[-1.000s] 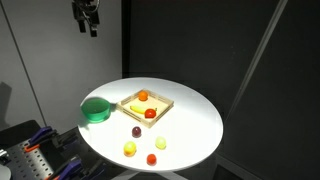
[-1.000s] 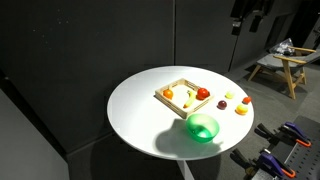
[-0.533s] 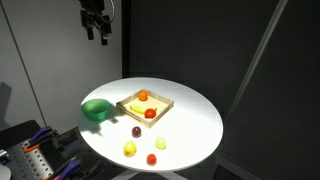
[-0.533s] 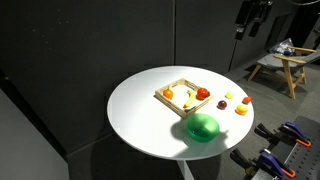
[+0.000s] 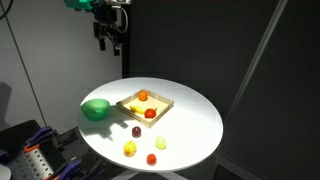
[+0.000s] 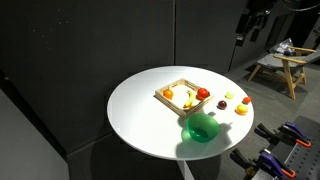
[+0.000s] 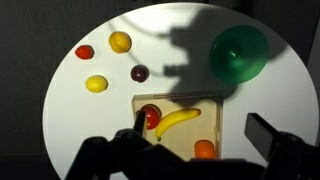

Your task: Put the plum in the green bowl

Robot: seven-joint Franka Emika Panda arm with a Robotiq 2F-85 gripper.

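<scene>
The plum (image 5: 137, 131) is small and dark purple. It lies on the round white table (image 5: 195, 120) just in front of the wooden tray; in the wrist view the plum (image 7: 140, 73) lies between the tray and the loose fruits. The green bowl (image 5: 96, 109) sits at the table's edge beside the tray and also shows in the wrist view (image 7: 238, 53) and in an exterior view (image 6: 203, 127). My gripper (image 5: 108, 32) hangs high above the table, open and empty. In the wrist view my gripper (image 7: 200, 126) frames the tray.
A square wooden tray (image 7: 215, 115) holds a red fruit (image 7: 150, 115), a banana (image 7: 178, 122) and an orange fruit (image 7: 204, 150). Two yellow fruits (image 7: 120, 42) (image 7: 96, 84) and a red-orange fruit (image 7: 84, 51) lie loose near the plum. A wooden armchair (image 6: 277, 65) stands beyond the table.
My gripper has moved sideways and slightly down, coming further over the table. Its shadow now falls across the bowl. The fruits, tray and bowl have not moved.
</scene>
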